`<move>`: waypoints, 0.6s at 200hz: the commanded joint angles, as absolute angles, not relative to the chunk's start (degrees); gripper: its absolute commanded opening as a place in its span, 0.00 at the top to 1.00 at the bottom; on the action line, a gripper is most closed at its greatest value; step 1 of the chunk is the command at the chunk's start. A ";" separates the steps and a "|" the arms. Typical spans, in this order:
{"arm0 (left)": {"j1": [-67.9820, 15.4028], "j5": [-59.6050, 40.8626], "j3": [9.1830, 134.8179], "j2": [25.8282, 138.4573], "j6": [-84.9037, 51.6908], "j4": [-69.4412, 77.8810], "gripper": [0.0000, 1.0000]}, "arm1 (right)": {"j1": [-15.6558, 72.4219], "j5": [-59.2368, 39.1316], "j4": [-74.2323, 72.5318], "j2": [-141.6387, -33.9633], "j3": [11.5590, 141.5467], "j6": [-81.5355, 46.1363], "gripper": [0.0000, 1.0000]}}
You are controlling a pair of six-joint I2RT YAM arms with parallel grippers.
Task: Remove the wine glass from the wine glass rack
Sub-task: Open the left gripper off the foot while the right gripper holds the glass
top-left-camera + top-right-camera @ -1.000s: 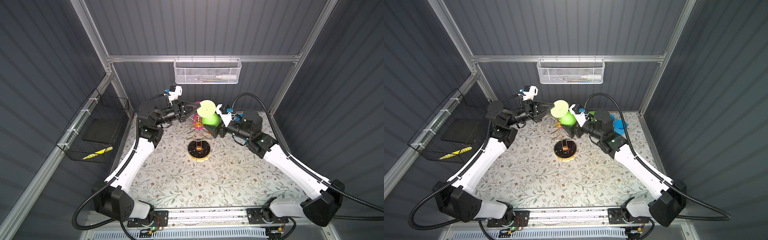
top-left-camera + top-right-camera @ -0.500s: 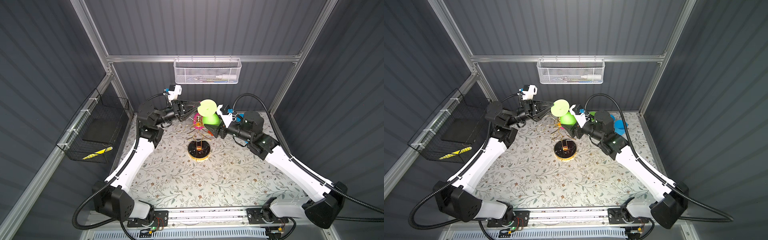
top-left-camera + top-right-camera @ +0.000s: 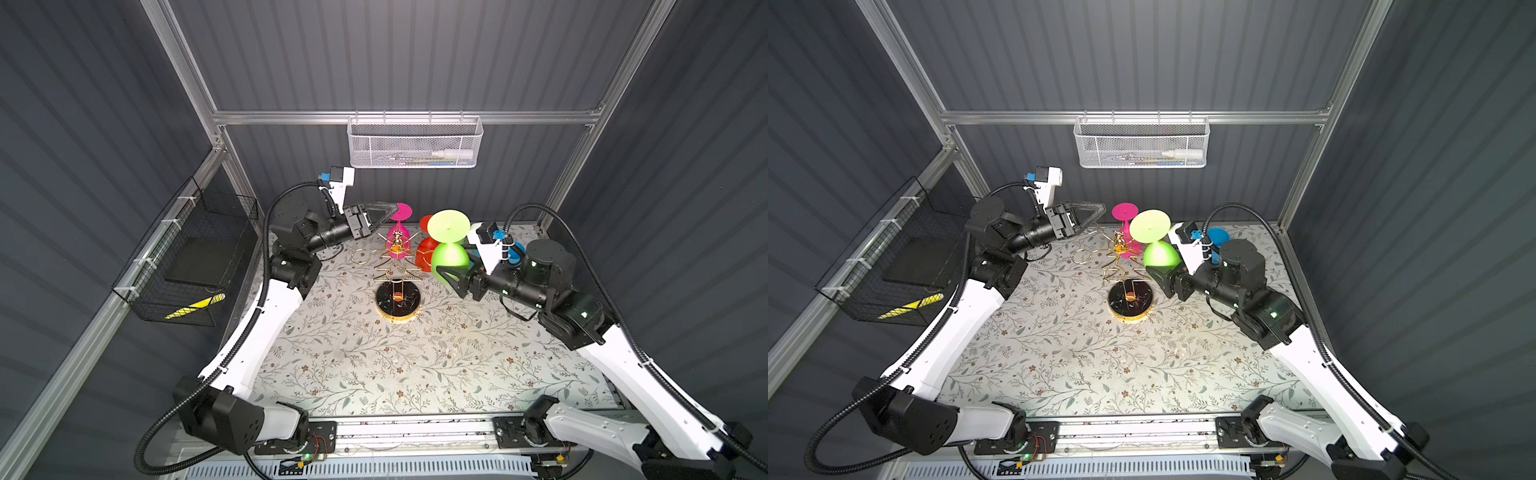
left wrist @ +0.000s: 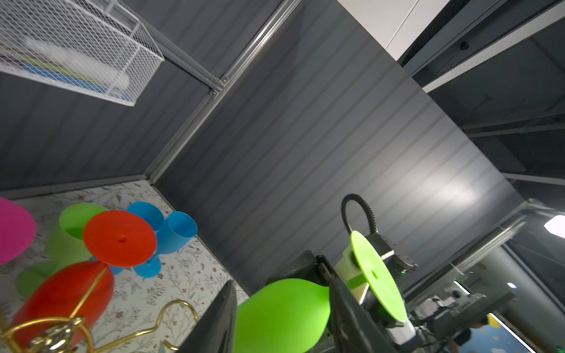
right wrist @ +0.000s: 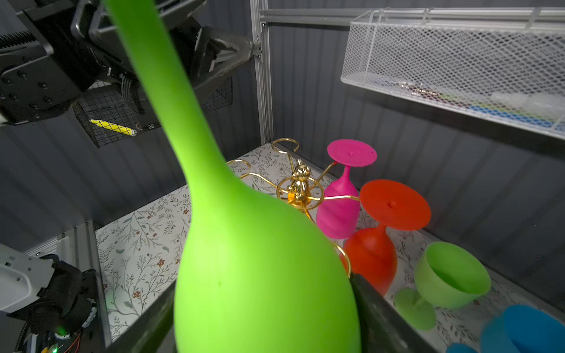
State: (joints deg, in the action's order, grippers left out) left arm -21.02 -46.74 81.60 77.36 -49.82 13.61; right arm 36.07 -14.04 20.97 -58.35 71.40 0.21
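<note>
The wine glass rack (image 3: 394, 259), thin gold wire on a round black base (image 3: 1130, 302), stands mid-mat. A lime-green wine glass (image 3: 449, 254) is held upside down off the rack, to the right of its post, foot uppermost. My right gripper (image 3: 453, 271) is shut on its bowl (image 5: 263, 275), one finger (image 5: 376, 311) on each side. A gold loop shows close beside the bowl. My left gripper (image 3: 392, 211) stands open to the left of the glass's foot (image 3: 1149, 226), apart from it, near the foot of a pink glass (image 3: 400, 235) hanging on the rack. A red glass (image 5: 371, 259) hangs beside the pink one.
Another green glass (image 5: 449, 275) and blue glasses (image 4: 171, 229) stand on the mat at the back right corner. A white mesh basket (image 3: 413, 143) hangs on the back wall. A black wire basket (image 3: 191, 257) hangs on the left wall.
My left gripper has opened and let go of the green glass near its foot. The right gripper has closed a little on the bowl.
</note>
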 commanded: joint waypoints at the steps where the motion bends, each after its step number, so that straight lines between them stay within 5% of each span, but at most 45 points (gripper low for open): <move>1: -20.92 -40.92 78.89 74.79 -30.56 7.93 0.49 | 36.28 -11.64 30.09 -57.48 72.22 -3.56 0.34; 63: -25.27 -33.21 75.05 71.22 8.45 5.01 0.52 | 36.27 -12.02 40.74 -60.87 78.18 -7.81 0.36; 120: -30.87 -31.67 73.48 71.49 22.59 6.59 0.53 | 36.29 -12.94 44.47 -63.80 82.64 -9.12 0.38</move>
